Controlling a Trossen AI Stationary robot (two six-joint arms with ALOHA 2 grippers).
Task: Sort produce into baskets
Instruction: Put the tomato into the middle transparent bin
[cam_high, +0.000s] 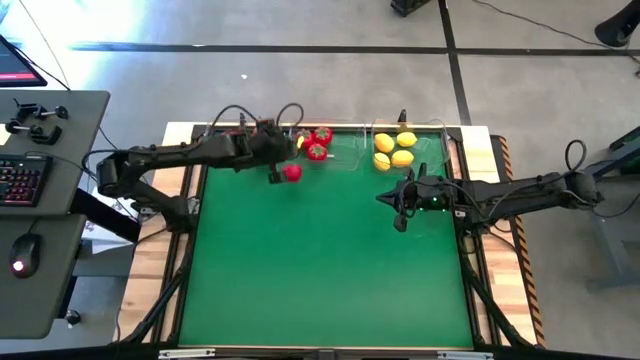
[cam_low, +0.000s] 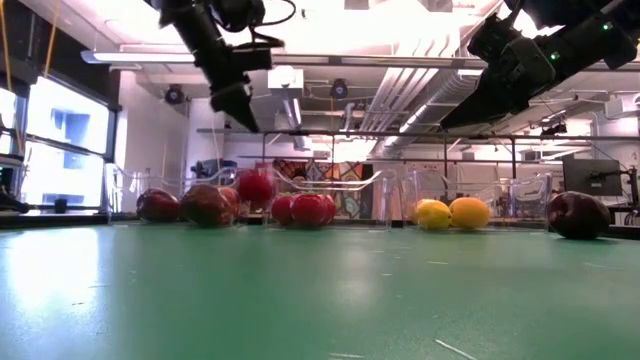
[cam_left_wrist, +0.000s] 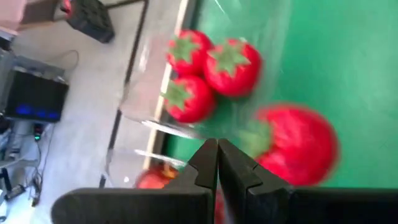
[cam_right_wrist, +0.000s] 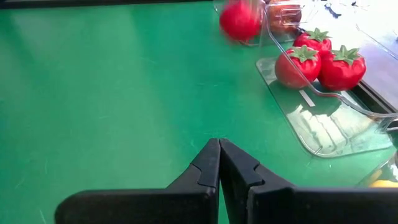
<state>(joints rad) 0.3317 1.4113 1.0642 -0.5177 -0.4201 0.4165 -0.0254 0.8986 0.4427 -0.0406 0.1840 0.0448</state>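
Observation:
My left gripper (cam_high: 274, 176) (cam_left_wrist: 217, 152) is shut and holds nothing. It hovers above the mat at the far left, beside a loose bright red green-topped fruit (cam_high: 291, 172) (cam_left_wrist: 292, 146) that shows blurred. Three like fruits (cam_high: 317, 142) lie in the middle clear basket (cam_high: 345, 152). Lemons (cam_high: 393, 150) lie in the right basket (cam_high: 425, 150). Dark red apples (cam_low: 185, 205) sit in the left basket (cam_low: 122, 190), which the left arm hides from above. My right gripper (cam_high: 400, 220) (cam_right_wrist: 219, 149) is shut, raised over the mat near the lemons.
A dark red apple (cam_low: 578, 215) lies on the green mat (cam_high: 320, 270) at the right in the low view; from above the right arm hides it. The three baskets line the far edge. A wooden frame (cam_high: 490, 210) borders the mat.

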